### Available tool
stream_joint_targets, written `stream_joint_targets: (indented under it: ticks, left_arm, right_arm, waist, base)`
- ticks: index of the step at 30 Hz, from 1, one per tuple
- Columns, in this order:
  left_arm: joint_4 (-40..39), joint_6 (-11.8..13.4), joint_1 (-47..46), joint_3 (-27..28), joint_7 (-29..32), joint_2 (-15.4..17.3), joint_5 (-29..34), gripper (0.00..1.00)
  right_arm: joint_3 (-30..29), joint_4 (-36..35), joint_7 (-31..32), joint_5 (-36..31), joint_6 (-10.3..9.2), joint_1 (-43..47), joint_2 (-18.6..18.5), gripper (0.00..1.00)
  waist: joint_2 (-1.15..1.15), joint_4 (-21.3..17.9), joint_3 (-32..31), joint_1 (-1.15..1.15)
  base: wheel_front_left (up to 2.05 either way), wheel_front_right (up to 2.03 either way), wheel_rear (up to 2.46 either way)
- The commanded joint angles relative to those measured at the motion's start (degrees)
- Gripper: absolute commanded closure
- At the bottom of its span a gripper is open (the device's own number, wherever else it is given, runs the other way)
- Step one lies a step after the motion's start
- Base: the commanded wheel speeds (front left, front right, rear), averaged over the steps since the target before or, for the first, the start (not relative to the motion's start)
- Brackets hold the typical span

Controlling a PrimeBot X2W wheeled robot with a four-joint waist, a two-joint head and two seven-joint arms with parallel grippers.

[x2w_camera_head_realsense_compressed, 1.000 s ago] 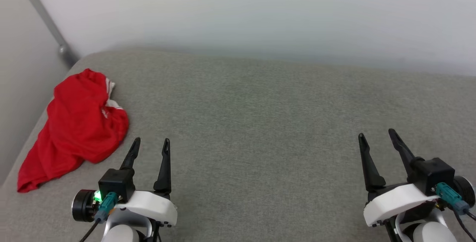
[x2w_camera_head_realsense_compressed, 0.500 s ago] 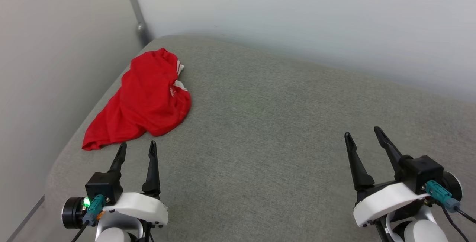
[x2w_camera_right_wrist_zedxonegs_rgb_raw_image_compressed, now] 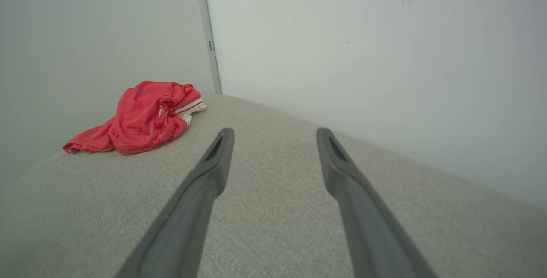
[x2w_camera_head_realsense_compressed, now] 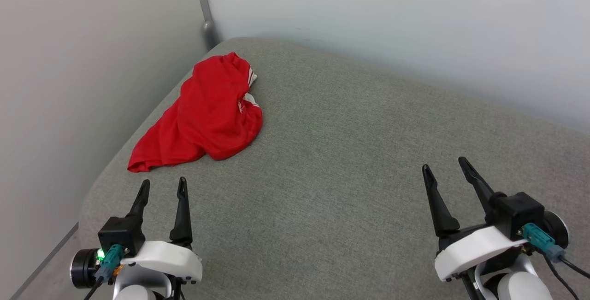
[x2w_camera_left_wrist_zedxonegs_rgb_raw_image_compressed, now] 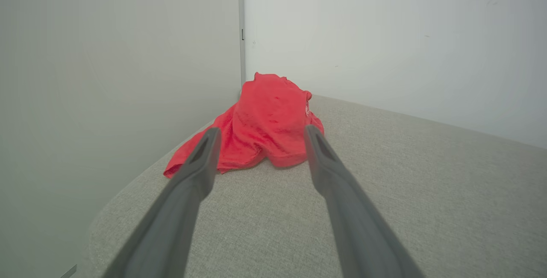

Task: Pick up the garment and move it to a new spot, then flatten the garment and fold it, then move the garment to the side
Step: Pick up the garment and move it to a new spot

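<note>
While both my left gripper (x2w_camera_head_realsense_compressed: 164, 181) and right gripper (x2w_camera_head_realsense_compressed: 443, 163) gape empty, I should ease the left forward and pinch the garment (x2w_camera_head_realsense_compressed: 207, 115) at its raised crumple, not the cushion (x2w_camera_head_realsense_compressed: 345, 152).

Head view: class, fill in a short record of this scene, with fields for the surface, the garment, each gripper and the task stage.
surface: grey, padded, set in a corner between pale walls
garment: red, crumpled in a heap near the far left corner, white striped trim showing
left gripper: open, empty, pointing at the garment, apart from it
right gripper: open, empty, far to the garment's right
task stage: garment not yet picked up
</note>
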Motion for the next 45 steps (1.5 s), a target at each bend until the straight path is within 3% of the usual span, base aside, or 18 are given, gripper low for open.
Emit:
stream_joint_targets:
  ticks: [1,7,13,19,25,26,33,38,42,45]
  left_arm:
    - [0.2,-0.1,-0.6,0.4,-0.1,-0.1,-0.3,0.00]
    - [1.0,0.2,-4.0,1.8,-0.1,0.3,-1.0,0.00]
    - [3.8,-1.2,-15.3,4.0,0.5,3.4,-3.8,0.00]
    - [6.8,-2.3,-26.9,6.1,5.8,8.9,-6.8,0.00]
    - [13.0,-3.4,-36.5,7.2,20.1,16.5,-11.8,0.00]
    - [15.4,-3.6,-38.0,6.6,25.9,19.5,-13.0,0.00]
    - [22.6,-3.9,-38.8,6.0,42.8,27.4,-18.2,0.00]
    - [26.0,-3.9,-37.1,6.1,49.1,29.1,-21.2,0.00]
    - [29.0,-3.9,-34.5,5.6,54.5,28.4,-23.2,0.00]
    - [29.6,-3.9,-33.4,5.1,55.4,27.8,-23.5,0.00]
  right_arm:
    - [0.0,-0.2,0.1,-0.6,-0.04,-1.0,0.1,0.00]
    - [0.3,-0.9,1.0,-1.8,-0.04,-2.5,0.1,0.00]
    - [0.8,-3.7,2.9,-3.1,-0.04,-6.0,0.1,0.00]
    - [1.2,-7.5,4.1,-4.6,-0.04,-9.4,0.1,0.00]
    - [1.5,-9.9,3.6,-4.6,-0.04,-12.1,0.1,0.00]
    - [2.0,-10.1,2.9,-4.0,-0.03,-13.1,0.1,0.00]
    - [3.2,-8.9,0.7,-2.2,-0.03,-14.6,0.1,0.00]
    - [4.0,-8.1,0.0,-1.6,-0.03,-14.5,0.1,0.00]
    - [4.2,-7.5,0.0,-1.3,-0.03,-14.6,0.1,0.00]
    - [4.0,-7.2,0.1,-1.2,-0.03,-13.9,0.1,0.00]
  waist:
    - [0.00,-0.2,0.2,0.00]
    - [0.00,-2.5,1.9,0.00]
    - [0.00,-7.3,8.9,0.00]
    - [0.00,-11.6,16.6,0.00]
    - [0.00,-15.9,23.4,0.00]
    - [0.00,-17.3,25.1,0.00]
    - [0.00,-20.4,28.5,0.00]
    - [0.00,-21.5,28.8,0.00]
    - [0.00,-22.2,28.6,0.00]
    - [0.00,-22.2,28.0,0.00]
  base:
    - [0.00,0.00,0.00]
    - [0.00,0.00,0.00]
    - [0.00,0.00,0.00]
    - [0.00,0.00,0.00]
    - [0.00,0.00,0.00]
    - [0.00,0.00,0.00]
    - [0.00,0.00,0.00]
    - [0.00,0.00,0.00]
    - [0.00,0.00,0.00]
    - [0.00,0.00,0.00]
